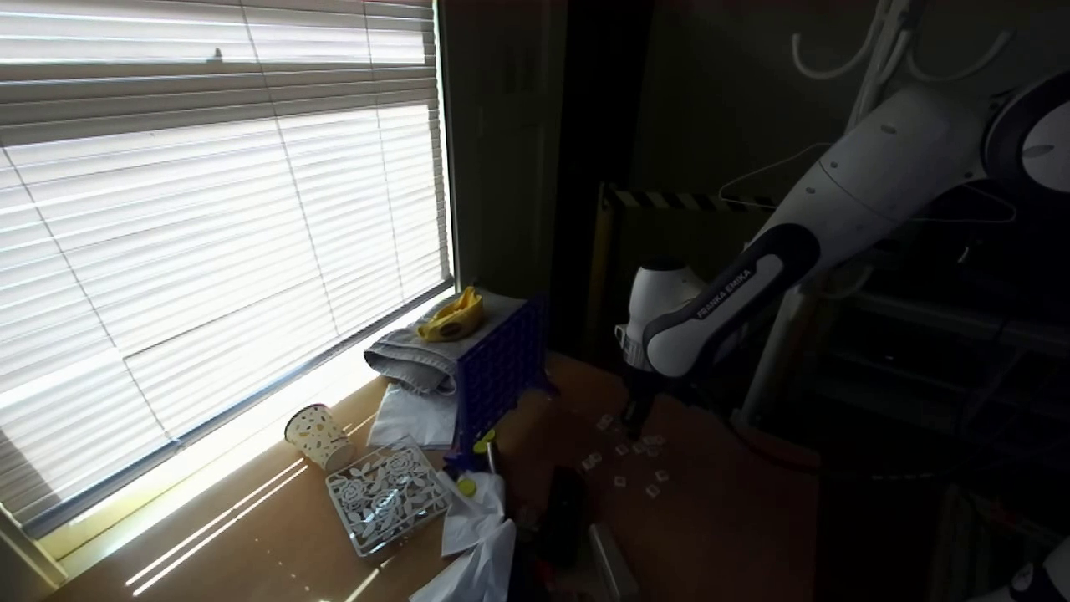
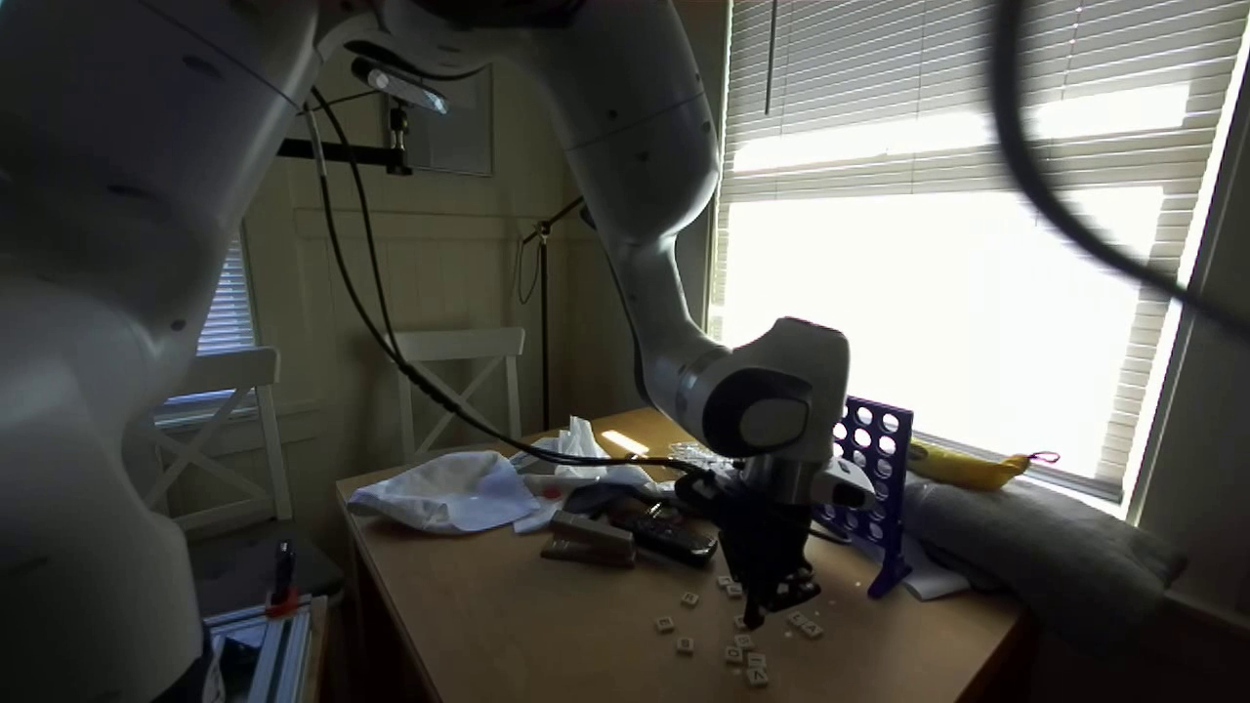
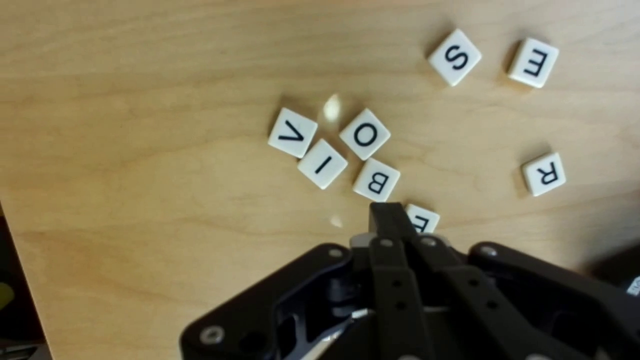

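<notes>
My gripper (image 3: 392, 212) is shut, its dark fingertips together with nothing visible between them. In the exterior views it points down over the wooden table (image 1: 710, 518), above scattered white letter tiles; it also shows here (image 1: 637, 418) and here (image 2: 776, 600). In the wrist view the B tile (image 3: 376, 180) lies just past the fingertips, and an E tile (image 3: 424, 219) is partly hidden behind them. The V tile (image 3: 293, 132), I tile (image 3: 322, 164) and O tile (image 3: 365, 134) cluster nearby. The S tile (image 3: 455, 57), another E tile (image 3: 533, 62) and the R tile (image 3: 544, 174) lie apart.
A purple upright grid (image 2: 879, 469) stands beside the tiles. A grey towel (image 1: 410, 355) with a yellow banana-like item (image 1: 454, 318) lies behind it. A stapler (image 2: 588, 539), dark remote (image 2: 666, 535), white cloth (image 2: 444, 493), patterned cup (image 1: 319, 435) and metal trivet (image 1: 389, 497) are also on the table.
</notes>
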Available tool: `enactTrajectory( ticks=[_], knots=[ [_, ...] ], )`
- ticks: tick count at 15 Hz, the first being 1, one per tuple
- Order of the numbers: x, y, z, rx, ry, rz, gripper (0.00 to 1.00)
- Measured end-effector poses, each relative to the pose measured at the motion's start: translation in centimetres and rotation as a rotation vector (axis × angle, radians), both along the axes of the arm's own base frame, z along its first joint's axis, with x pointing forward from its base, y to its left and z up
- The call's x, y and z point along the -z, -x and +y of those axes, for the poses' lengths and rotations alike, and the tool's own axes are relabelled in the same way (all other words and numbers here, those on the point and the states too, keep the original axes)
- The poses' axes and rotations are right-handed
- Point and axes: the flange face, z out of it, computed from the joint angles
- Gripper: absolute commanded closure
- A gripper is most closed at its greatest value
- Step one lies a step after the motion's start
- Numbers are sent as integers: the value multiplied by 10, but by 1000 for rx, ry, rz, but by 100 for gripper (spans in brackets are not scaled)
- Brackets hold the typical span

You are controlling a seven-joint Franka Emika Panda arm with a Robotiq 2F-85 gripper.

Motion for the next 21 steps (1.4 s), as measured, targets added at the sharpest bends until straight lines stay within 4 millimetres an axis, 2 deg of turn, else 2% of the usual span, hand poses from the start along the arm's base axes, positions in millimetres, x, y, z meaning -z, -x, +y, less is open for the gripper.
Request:
enactTrajectory(
  ticks=[21],
  knots=[
    [10, 9, -8, 76, -38, 29, 100]
  ],
)
